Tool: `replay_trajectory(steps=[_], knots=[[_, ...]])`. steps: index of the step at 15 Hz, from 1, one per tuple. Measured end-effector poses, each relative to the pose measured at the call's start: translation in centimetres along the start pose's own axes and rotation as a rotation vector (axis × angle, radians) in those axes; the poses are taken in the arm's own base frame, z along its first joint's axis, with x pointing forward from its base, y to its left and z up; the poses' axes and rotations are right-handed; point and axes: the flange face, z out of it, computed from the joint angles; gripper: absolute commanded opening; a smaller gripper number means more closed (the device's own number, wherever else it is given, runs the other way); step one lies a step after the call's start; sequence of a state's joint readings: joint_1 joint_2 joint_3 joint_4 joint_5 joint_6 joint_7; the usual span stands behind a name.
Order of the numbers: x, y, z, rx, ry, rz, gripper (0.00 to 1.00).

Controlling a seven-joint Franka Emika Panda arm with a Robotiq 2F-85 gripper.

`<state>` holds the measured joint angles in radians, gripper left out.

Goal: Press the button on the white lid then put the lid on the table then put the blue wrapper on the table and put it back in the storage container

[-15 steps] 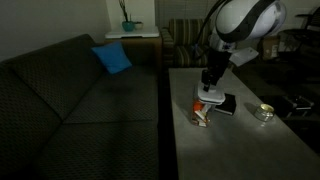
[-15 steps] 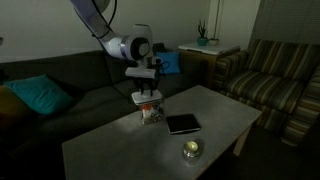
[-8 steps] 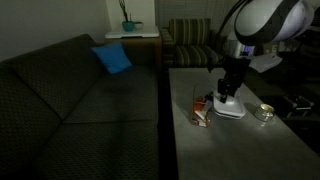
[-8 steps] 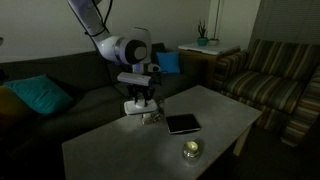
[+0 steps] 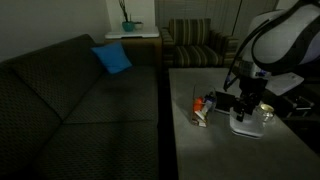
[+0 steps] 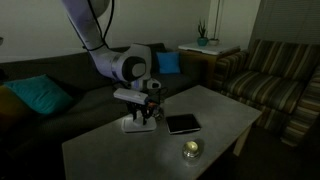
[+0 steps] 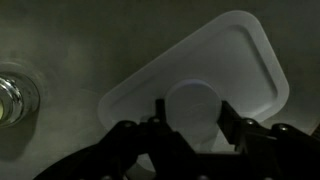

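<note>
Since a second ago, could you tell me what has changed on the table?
The fingers, gripping the white lid, carried it away from the clear box and across the table toward the round dish. Box, dish and flat black object stayed put.

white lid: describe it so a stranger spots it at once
On the long grey table beside the dark sofa, look under the robot's hand. The white lid is the flat rounded rectangle there, unlike the black slab and round silvery dish.
</note>
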<state>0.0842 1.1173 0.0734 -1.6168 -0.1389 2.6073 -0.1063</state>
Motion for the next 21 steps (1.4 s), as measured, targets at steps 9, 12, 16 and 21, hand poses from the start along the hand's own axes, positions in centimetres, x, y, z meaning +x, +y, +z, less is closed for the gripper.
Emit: replay_trajectory(steps=[9, 12, 16, 21], knots=[[0.0, 2.3, 7.6, -0.029, 0.157, 0.230, 0.29], [1.2, 2.7, 8.4, -0.029, 0.202, 0.273, 0.29], [3.1, 2.9, 8.4, -0.028, 0.254, 0.287, 0.29], [4.2, 2.8, 8.2, -0.028, 0.293, 0.285, 0.47]])
